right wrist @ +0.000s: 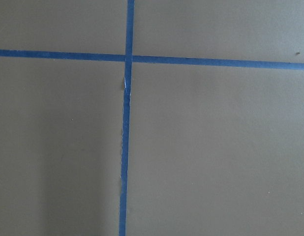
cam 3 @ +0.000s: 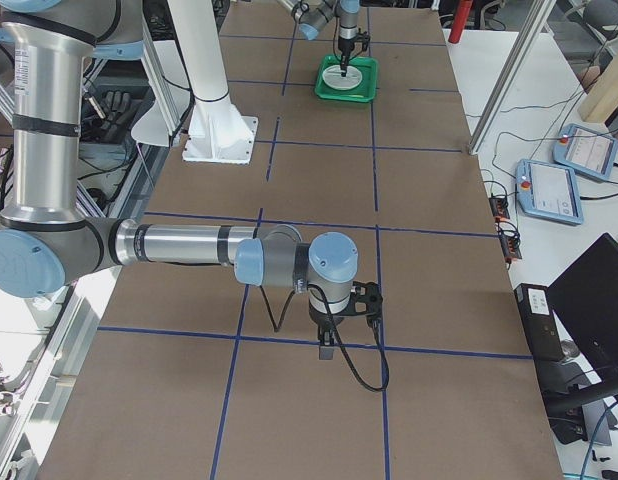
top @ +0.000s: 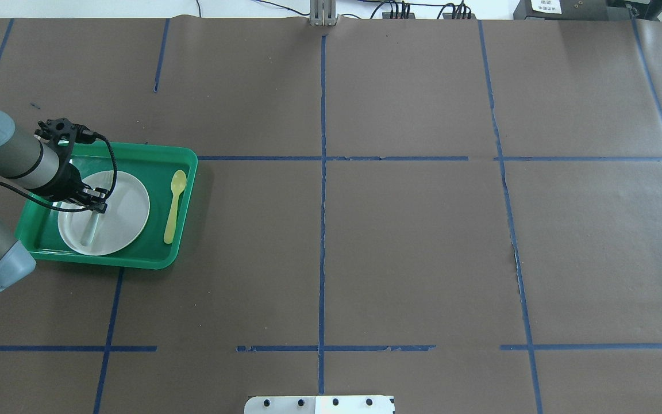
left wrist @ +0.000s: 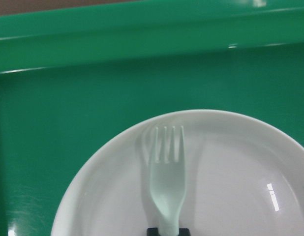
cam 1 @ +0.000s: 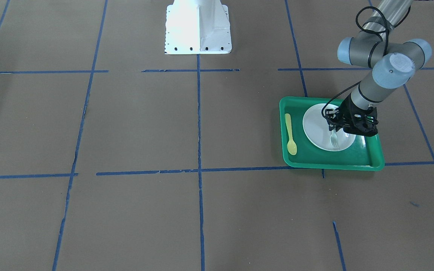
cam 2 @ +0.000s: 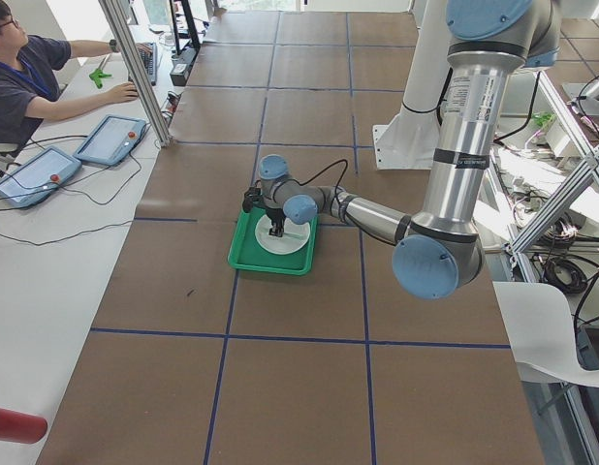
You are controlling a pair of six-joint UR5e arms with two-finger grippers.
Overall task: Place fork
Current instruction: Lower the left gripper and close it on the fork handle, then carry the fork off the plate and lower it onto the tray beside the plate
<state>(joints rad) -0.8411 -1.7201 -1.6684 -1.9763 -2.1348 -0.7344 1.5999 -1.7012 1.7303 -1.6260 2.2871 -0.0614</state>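
Pickup is the step I read here: the left arm's fingers [left wrist: 152, 232] are clenched on the slim handle of the small pale translucent plastic fork [left wrist: 167, 172], holding it low over the round white plate [cam 1: 315, 126], tines pointing toward the plate's rim. That plate sits in the shallow green plastic tray [cam 1: 333, 164], and a yellow plastic spoon [cam 1: 289, 134] lies in the tray beside the plate, apart from it. Whether the fork touches the plate I cannot tell; its shadow sits tight beside it, so it is close. My next move, as I judge it, is to carry the fork off the plate to the tray's free side, release the fingers, then lift straight up so the handle is not dragged. The right arm's fingers [cam 3: 326, 347] hang over the brown counter [cam 1: 145, 124] well apart from the tray; I cannot tell whether they are released or clenched.
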